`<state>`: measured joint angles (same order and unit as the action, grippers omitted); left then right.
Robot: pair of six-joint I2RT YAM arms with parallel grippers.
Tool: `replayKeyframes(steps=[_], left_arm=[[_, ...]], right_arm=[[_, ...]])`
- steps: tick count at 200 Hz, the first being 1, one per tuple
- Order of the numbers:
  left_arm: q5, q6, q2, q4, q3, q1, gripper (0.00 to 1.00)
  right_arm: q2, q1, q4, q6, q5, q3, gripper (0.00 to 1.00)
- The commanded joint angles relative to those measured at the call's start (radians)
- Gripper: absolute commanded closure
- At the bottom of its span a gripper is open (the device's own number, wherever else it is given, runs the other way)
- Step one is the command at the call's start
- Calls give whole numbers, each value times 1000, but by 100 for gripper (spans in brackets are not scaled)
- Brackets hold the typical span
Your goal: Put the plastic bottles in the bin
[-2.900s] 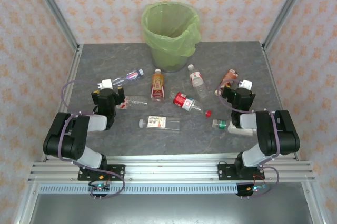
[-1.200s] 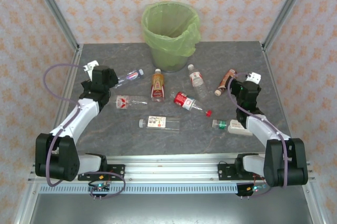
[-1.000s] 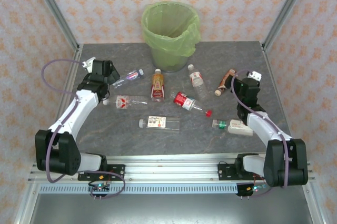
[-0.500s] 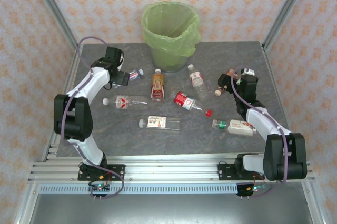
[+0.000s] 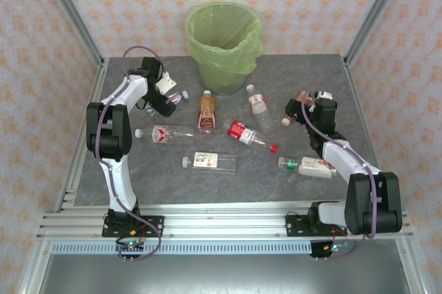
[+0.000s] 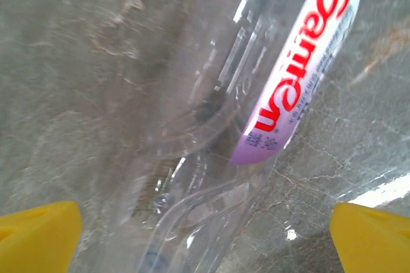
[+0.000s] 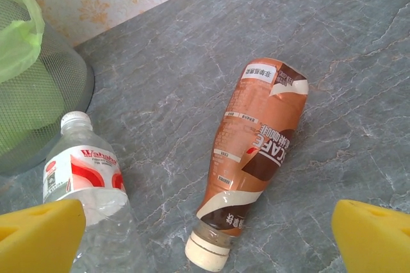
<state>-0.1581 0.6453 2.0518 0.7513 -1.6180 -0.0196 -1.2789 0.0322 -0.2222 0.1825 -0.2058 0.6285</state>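
Bottle point(image 6: 256, 61), clear, lies between wide-spread jaws of left gripper point(image 6: 205, 238).

Eight plastic bottles point(image 5: 209, 161) lie on their sides (mostly clear, variously labelled), scattered before the upright green-lined bin point(image 5: 228, 66).

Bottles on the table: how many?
8: blue-capped bottle at left end effector; orange bottle, white-labelled bottle before bin; brown bottle far right; red-labelled bottle centre; two clear bottles near-left; green-and-white bottle near-right.

Top camera overlooks the whole table point(image 5: 228, 183); both wrist cameras face it closely.
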Motion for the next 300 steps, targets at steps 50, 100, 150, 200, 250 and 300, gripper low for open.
replayKeyframes(steps=[50,100,150,200,250,300], left_arm=[[-6,94,131,-29,-94,-3,3],[-7,85,221,14,-196,-27,16],[-5,61,223,38,-228,-30,41],[-56,-27,104,-30,-136,-21,53],[-98,-179,-63,-185,36,-13,55],[-103,-449,-262,-425,255,-15,54]], right_arm=[[52,3,41,-5,20,21,1],[84,3,70,-19,32,23,1],[85,3,66,-11,31,35,1],[78,5,68,1,37,45,1],[89,5,88,13,-35,55,1],[90,5,116,43,-42,56,1]])
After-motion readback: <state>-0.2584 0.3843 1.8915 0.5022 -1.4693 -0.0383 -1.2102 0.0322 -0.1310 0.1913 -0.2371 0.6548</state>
